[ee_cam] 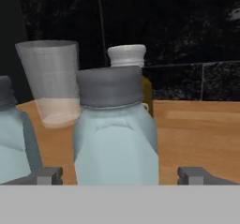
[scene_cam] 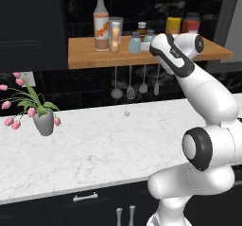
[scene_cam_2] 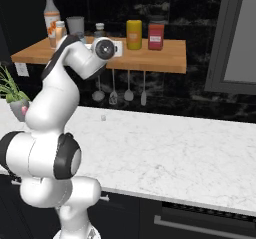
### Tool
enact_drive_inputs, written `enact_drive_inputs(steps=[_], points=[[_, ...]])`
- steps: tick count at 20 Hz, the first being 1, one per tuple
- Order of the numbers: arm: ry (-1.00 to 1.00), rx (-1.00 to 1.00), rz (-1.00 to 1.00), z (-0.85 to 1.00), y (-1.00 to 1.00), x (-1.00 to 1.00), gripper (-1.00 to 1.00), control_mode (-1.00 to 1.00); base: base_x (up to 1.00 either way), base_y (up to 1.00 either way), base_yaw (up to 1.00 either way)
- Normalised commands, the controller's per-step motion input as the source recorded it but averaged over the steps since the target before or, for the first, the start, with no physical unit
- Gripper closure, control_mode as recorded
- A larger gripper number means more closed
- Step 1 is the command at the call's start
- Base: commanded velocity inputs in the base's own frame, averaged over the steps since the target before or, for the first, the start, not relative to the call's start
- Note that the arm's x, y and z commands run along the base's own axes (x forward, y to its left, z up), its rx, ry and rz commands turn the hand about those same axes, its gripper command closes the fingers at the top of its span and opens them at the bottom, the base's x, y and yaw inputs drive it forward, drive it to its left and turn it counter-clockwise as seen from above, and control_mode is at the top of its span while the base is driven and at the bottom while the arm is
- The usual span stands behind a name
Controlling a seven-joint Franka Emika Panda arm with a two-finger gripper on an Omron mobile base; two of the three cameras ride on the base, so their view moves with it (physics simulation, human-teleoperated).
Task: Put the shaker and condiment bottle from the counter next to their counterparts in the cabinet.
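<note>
Shaker placement at the shelf, release stage.

The long orange-brown wooden plank cabinet (scene_cam: pixel 85 55) crosses the upper half of the left base view; the white marble counter (scene_cam: pixel 104 149) below carries no shaker or bottle that I can make out. The tall clear-necked bottle with orange label (scene_cam: pixel 100 24) stands at upper centre-left. In the hand view, the small pale blue translucent shaker with dark grey cap (ee_cam: pixel 115 134) fills the centre, between the gripper (ee_cam: pixel 121 175) tips, which stand spread, seemingly clear of its sides. Its twin shaker (ee_cam: pixel 11 138) sits at the left edge, and a small squat olive-brown bottle with pale cap (ee_cam: pixel 127 56) peeks behind. Judgement: both items appear shelved; next, a straight withdrawal without nudging the shaker.
</note>
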Motion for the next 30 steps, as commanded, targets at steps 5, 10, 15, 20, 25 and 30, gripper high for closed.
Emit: enact_drive_inputs(steps=[5, 10, 15, 20, 25, 30], points=[[-0.14, 0.00, 0.00, 0.56, -0.49, -0.89, -1.00, -1.00, 0.00, 0.00, 0.00], [-0.27, 0.00, 0.00, 0.46, -0.51, -1.00, -1.00, -1.00, 0.00, 0.00, 0.00], [-0.25, 0.00, 0.00, 0.32, -0.47, -1.00, -1.00, -1.00, 0.00, 0.00, 0.00], [-0.19, 0.00, 0.00, 0.19, -0.38, -1.00, -1.00, -1.00, 0.00, 0.00, 0.00], [-0.12, -0.01, 0.00, 0.39, -0.31, -1.00, -1.00, -1.00, 0.00, 0.00, 0.00], [-0.02, -0.02, -0.03, 0.61, -0.50, -1.00, -1.00, -1.00, 0.00, 0.00, 0.00]])
